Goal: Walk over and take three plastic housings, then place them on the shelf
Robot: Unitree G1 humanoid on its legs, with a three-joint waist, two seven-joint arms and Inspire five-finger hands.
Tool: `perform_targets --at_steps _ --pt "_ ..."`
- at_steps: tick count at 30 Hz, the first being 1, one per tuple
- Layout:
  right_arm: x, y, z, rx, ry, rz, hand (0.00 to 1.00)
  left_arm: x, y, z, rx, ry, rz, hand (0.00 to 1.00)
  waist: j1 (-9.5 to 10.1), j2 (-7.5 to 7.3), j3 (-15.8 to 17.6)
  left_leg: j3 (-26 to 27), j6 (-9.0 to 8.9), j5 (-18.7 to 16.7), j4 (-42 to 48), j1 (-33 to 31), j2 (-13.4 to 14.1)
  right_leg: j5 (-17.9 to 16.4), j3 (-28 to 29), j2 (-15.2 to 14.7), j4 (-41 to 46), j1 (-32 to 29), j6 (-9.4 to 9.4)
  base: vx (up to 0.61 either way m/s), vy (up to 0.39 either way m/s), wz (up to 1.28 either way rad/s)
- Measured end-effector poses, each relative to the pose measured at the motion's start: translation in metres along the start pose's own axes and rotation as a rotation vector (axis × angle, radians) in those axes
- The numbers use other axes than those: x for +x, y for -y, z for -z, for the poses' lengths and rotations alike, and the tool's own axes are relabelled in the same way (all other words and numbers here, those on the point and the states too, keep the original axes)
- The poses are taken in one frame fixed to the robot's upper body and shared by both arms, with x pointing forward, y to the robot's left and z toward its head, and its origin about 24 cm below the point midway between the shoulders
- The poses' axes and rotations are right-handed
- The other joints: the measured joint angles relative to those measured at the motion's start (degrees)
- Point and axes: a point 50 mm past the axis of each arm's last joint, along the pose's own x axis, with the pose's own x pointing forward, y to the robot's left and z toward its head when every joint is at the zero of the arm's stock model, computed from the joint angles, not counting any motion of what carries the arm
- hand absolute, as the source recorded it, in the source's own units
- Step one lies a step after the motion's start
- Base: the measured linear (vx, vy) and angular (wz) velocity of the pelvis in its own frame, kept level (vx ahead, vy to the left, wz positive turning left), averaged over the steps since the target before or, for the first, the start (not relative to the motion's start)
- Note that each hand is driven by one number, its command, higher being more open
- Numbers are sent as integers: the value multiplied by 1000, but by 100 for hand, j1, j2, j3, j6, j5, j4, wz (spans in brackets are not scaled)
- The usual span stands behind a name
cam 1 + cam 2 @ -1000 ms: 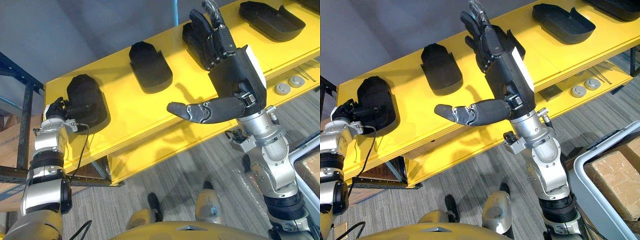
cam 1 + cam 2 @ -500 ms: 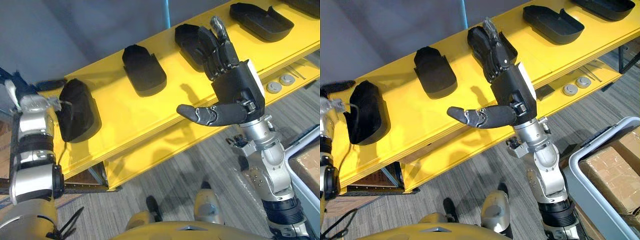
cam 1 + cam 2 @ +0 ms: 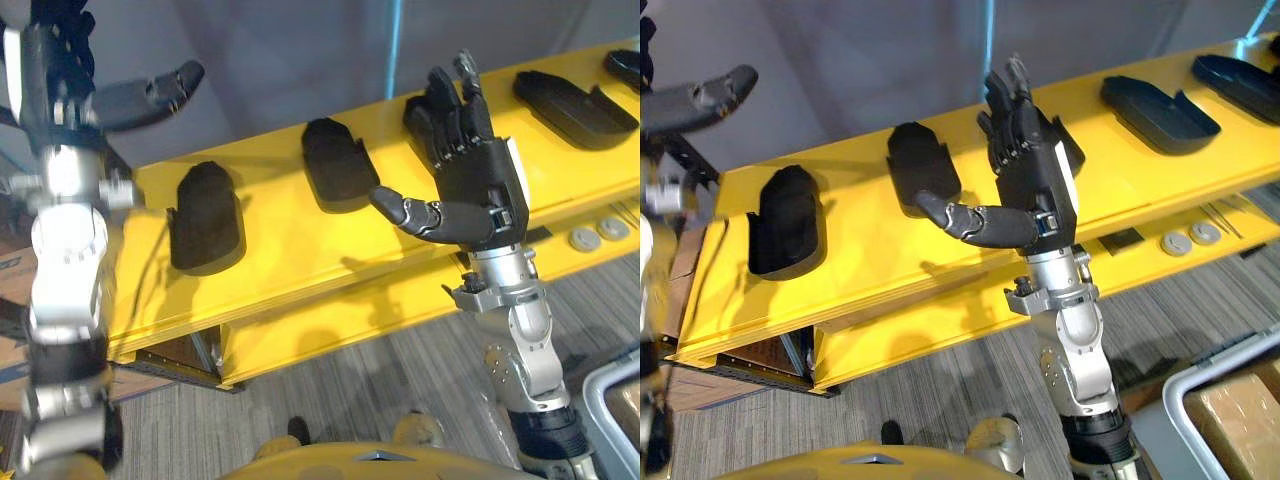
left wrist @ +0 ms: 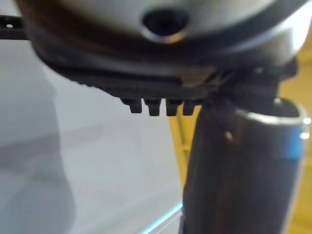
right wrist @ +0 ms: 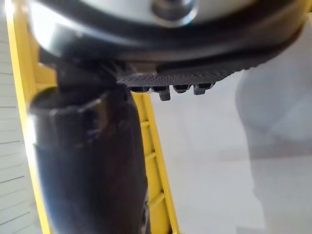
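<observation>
The right hand [image 3: 478, 190], centre-right of the frame, is spread wide and holds nothing; the left hand [image 3: 145, 93], raised at upper left, is likewise open and empty. Along the long yellow shelf [image 3: 290, 240] lie the black moulded plastic housings [image 3: 338, 165], one partly behind the right hand. A careless sweep could clip that housing and push it off the front edge, toward the small grey discs [image 3: 583, 238] at lower right.

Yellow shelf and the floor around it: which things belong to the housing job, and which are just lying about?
Job in hand: black plastic housings in a row on the yellow shelf; right hand, open, in front of them; left hand, open, held high.

Lying about: round metal discs on the lower level; cardboard box in a grey bin.
</observation>
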Motion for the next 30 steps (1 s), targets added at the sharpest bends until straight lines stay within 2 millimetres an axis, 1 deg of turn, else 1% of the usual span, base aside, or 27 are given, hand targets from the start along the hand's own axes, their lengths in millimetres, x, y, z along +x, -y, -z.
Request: perform_targets --at_steps 1,2,3,4,5,6,7,9,11,12,14,18,21,24,25,28,30 --pt "-8 2 2 -3 -11 44 100 -31 -1 2 -52 -38 -50 100 55 -30 -16 -88 -2 -1 2 -3 3 9 -99 10 -80 99 16 38 -18 36" --pt "-12 3 3 -9 -18 68 100 -45 -2 3 -68 -64 -71 100 113 -47 -26 -105 -5 -3 2 -11 9 10 -126 16 -95 114 17 0 -23 30" --pt "-19 5 5 0 -32 105 100 -68 -5 8 -79 -133 -121 100 207 -77 -38 -152 -15 -1 0 -21 27 15 -199 38 -151 174 25 -13 -16 18" --pt "-21 5 6 4 -39 117 100 -78 -7 11 -87 -170 -142 100 259 -94 -45 -183 -18 0 1 -22 33 17 -229 49 -184 208 29 -29 -21 24" --pt "-25 5 7 11 -46 134 100 -94 -11 15 -104 -237 -171 100 319 -138 -57 -240 -23 -5 -3 -32 49 1 -276 80 -241 268 10 -41 -27 27" --pt "-25 3 8 16 -44 139 100 -105 -12 17 -99 -280 -175 100 339 -183 -64 -288 -9 -12 -5 -67 64 -7 -277 120 -302 304 1 -56 -31 28" --pt "-24 3 8 15 -41 141 100 -108 -10 17 -105 -295 -166 100 353 -209 -80 -300 -7 -6 2 -114 71 -7 -276 135 -326 295 1 -63 -31 32" --pt "-23 0 3 -89 -22 144 100 -112 0 19 -149 -315 -63 100 422 -285 -124 -320 -7 45 0 -211 79 10 -258 175 -387 289 -3 -29 -16 26" --pt "-22 -2 1 -156 -5 140 100 -115 3 18 -160 -322 -7 100 443 -331 -149 -318 -14 52 -3 -216 68 48 -241 174 -425 294 0 2 1 4" --pt "-21 -2 -5 -191 23 139 100 -116 6 18 -169 -327 38 100 437 -366 -167 -314 -48 74 -7 -232 63 123 -234 180 -479 296 12 0 0 0" --pt "-20 2 -16 -221 69 142 100 -116 8 18 -178 -325 80 100 431 -393 -167 -313 -50 77 -22 -234 61 149 -234 181 -495 295 10 0 0 0" --pt "-18 8 -40 -277 182 161 100 -116 9 18 -240 -335 117 100 415 -401 -173 -305 -56 77 -55 -225 66 149 -232 188 -513 295 9 0 0 0" --pt "-18 9 -44 -282 200 180 100 -119 14 23 -272 -383 143 100 419 -408 -171 -298 -57 75 -71 -224 71 149 -229 195 -526 294 8 0 0 0" --pt "-21 9 -42 -282 181 192 100 -132 22 30 -308 -494 164 100 426 -421 -164 -276 -62 69 -74 -227 76 158 -211 206 -567 292 6 -7 -5 -2" --pt "-24 9 -40 -278 162 195 100 -139 24 36 -318 -554 161 100 427 -431 -158 -272 -66 66 -74 -227 83 158 -209 213 -572 289 5 0 0 0" --pt "-25 9 -39 -278 148 198 100 -150 22 46 -312 -658 125 100 418 -452 -145 -256 -70 63 -73 -225 90 161 -194 219 -578 282 3 0 0 0" --pt "-27 11 -39 -282 138 206 100 -157 20 53 -296 -726 81 100 426 -496 -118 -252 -71 63 -70 -224 90 162 -193 219 -580 283 2 0 0 0"
